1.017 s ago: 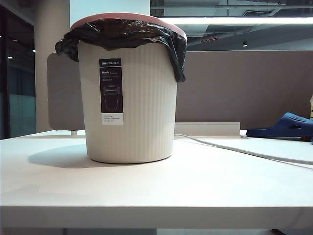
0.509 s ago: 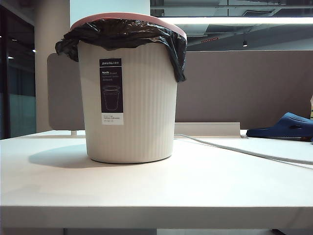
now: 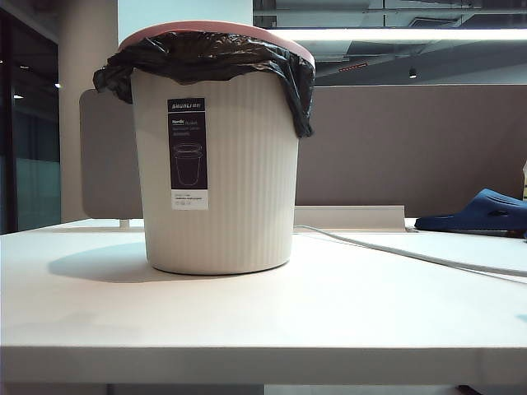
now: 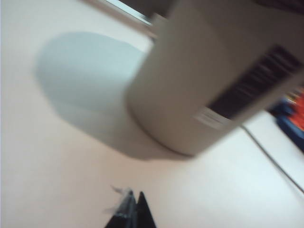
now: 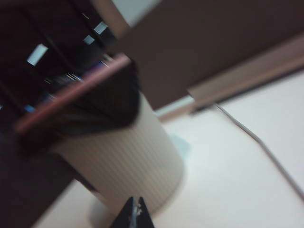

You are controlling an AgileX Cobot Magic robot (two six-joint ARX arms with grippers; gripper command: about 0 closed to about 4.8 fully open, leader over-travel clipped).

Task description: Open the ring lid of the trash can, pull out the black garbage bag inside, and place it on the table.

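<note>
Two end effectors: we see the left end effector (image 4: 134,209) and the right end effector (image 5: 134,214) only in their own wrist views, each a dark pair of tips pressed together with nothing between them, both above the counter and apart from the trash can.
Counter edge: the counter (image 3: 263,362) shows us a thick pale front edge nearest the exterior camera, with a broad bare white stretch in front of the can.
Open room: we find free surface to the left of the can, where its shadow falls, and more to the right, crossed by a thin white cable (image 3: 412,255).
Trash can: the trash can (image 3: 239,189) stands upright left of centre, cream, ribbed and tapered, with a tall black-and-white label (image 3: 188,154) facing us.
Bag: the black garbage bag (image 3: 214,58) is inside the can, its glossy crinkled edge folded over the rim and hanging lowest on the right side.
Ring lid: the ring lid (image 3: 198,28), a thin pink hoop, sits on top of the can, pinning the bag.
Wrist views: both are blurred; the left one gives us the can's base and label, the right one the pink hoop and bag edge.
Far side: a dark blue slipper (image 3: 482,211) lies at the right, well apart from the can, before a brown partition (image 3: 412,148).
</note>
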